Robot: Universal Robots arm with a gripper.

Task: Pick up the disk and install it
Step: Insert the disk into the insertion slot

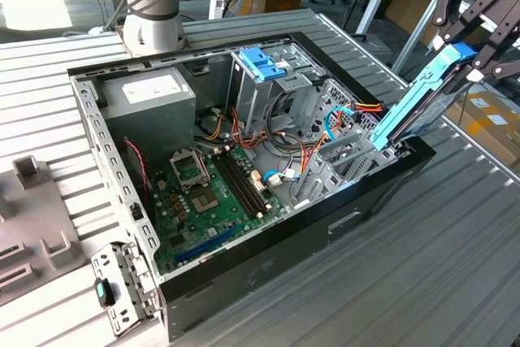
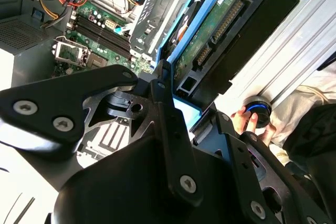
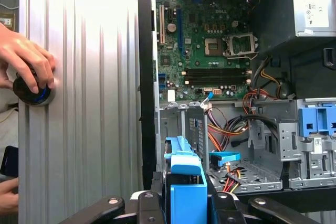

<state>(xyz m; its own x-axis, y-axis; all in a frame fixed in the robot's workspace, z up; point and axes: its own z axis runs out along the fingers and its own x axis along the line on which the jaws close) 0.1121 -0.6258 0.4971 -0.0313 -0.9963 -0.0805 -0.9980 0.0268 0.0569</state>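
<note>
Ribbed metal table (image 1: 406,274) bears an open computer case (image 1: 309,241) and grey fixture (image 1: 28,225).

we see the disk (image 1: 426,107) raised and steeply tilted on its long edge. its upper end is clamped in the tool (image 1: 471,50). its lower end reaches down to the rim of the open computer case (image 1: 325,229), at the corner on the exterior view's right. a light blue plastic rail runs along its upturned side, with silver metal beneath. in the second wrist view we see its green circuit board and black connector strip, edged by the blue rail. in the first wrist view its blue end faces us.
</note>
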